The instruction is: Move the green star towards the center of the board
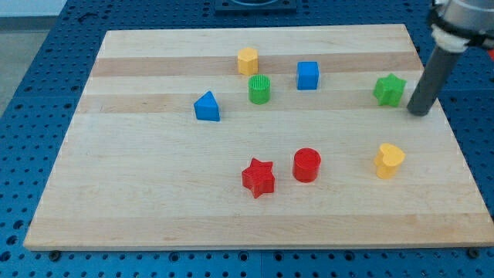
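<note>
Near the board's (255, 224) right edge, the green star (390, 89) sits well off center. We park my tip (419, 113) just right of it, apart, likely to shove leftward. No pincer here, only a rod.

Board (154, 193): pale wood, planked strips, visible grain, smooth matt finish. Green star (390, 89), red cylinder (306, 164), yellow heart (389, 160): plastic-looking, solid colour, slight sheen (green cylinder (259, 89) shows ribbed side). Rod above my tip (419, 112): dark, matt. Surrounding table (46, 77): blue, perforated, metal-looking.
</note>
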Motion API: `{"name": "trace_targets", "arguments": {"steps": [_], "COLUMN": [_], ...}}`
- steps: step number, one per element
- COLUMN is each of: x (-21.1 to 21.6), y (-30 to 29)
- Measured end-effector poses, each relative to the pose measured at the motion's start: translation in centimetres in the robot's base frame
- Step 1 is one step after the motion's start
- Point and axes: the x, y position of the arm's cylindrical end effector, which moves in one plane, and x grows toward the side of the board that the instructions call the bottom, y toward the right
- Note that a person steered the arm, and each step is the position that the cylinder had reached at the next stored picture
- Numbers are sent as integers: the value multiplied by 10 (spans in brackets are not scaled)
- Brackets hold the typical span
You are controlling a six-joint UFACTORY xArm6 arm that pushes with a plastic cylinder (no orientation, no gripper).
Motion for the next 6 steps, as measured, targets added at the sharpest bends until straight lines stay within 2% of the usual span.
{"name": "trace_targets", "arguments": {"steps": [1, 2, 3, 4, 5, 6], "x": [-38, -23, 17, 64, 65, 21], "y": [-9, -43, -78, -76, -109, -144]}}
